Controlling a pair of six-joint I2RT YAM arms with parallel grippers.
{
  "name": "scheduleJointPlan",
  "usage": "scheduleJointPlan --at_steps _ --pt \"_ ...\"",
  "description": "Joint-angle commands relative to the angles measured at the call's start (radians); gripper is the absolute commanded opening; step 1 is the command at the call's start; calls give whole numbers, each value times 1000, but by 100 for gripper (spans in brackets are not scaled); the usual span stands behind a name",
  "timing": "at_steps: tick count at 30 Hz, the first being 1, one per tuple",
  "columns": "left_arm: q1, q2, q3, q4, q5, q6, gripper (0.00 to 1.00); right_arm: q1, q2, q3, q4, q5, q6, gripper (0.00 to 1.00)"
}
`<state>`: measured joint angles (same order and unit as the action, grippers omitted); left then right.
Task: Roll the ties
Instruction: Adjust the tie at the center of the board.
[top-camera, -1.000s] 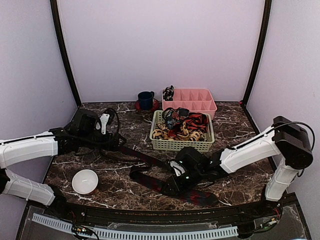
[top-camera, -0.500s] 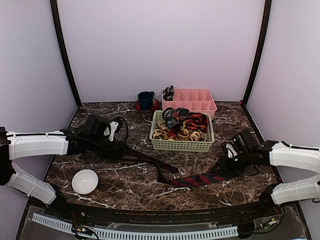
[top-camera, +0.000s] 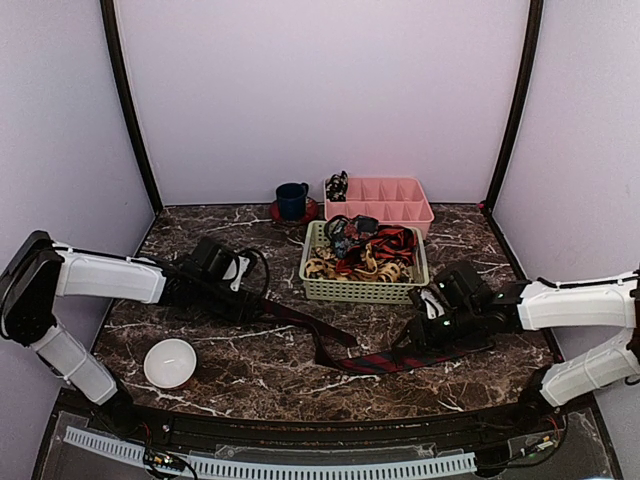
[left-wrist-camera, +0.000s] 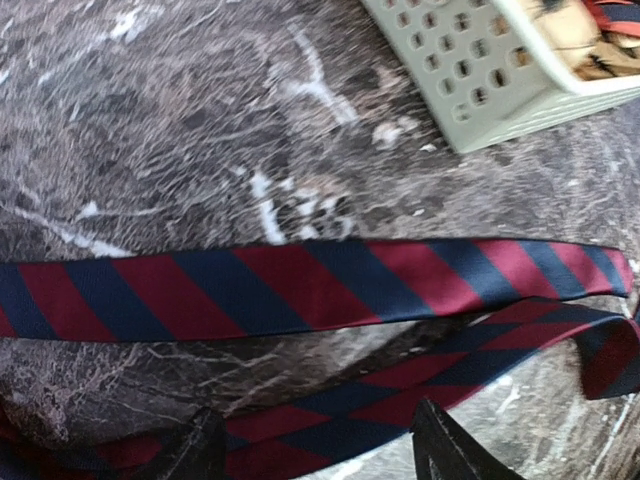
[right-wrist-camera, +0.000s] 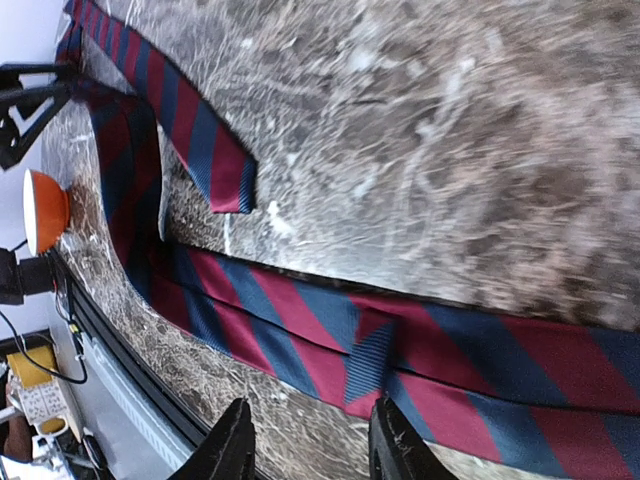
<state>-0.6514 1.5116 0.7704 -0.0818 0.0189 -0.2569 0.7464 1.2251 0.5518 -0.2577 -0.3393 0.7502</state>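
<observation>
A dark tie with red diagonal stripes (top-camera: 390, 360) lies folded on the marble table, running from the left gripper past a fold to the right gripper. In the left wrist view two of its strands (left-wrist-camera: 250, 290) cross the frame. My left gripper (top-camera: 250, 297) is open, its fingers either side of the lower strand (left-wrist-camera: 320, 455). My right gripper (top-camera: 418, 338) is open, low over the tie's wide part (right-wrist-camera: 300, 320), with the fingers (right-wrist-camera: 312, 445) just past its edge. The tie's narrow end (right-wrist-camera: 215, 160) lies free. More ties (top-camera: 365, 255), leopard and red-and-black, fill the basket.
A pale green basket (top-camera: 360, 292) stands behind the tie at centre. A pink divided tray (top-camera: 395, 200) holding a coiled tie (top-camera: 337, 185) and a blue cup (top-camera: 292, 200) stand at the back. A white bowl (top-camera: 170, 362) sits at front left.
My right gripper dragged the tie's wide end rightward, let go, and has now moved back left over it. My left gripper has slid a little right along the tie.
</observation>
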Motion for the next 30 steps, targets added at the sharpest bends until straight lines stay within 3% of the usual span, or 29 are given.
scheduleJointPlan --at_steps 1,12,24,26,30 --pt "52 20 22 -17 2 -44 64 48 75 0 161 1 60 39" --pt "157 -106 -140 -104 -81 -156 51 53 -26 -180 190 21 158 39" --pt "176 -184 -115 -244 -299 -168 46 4 -207 -264 91 112 210 40" --pt "179 -187 -96 -228 -275 -148 47 -13 -241 -289 110 106 227 39" --pt "174 -174 -74 -79 72 -2 60 -16 -288 -297 183 89 230 41"
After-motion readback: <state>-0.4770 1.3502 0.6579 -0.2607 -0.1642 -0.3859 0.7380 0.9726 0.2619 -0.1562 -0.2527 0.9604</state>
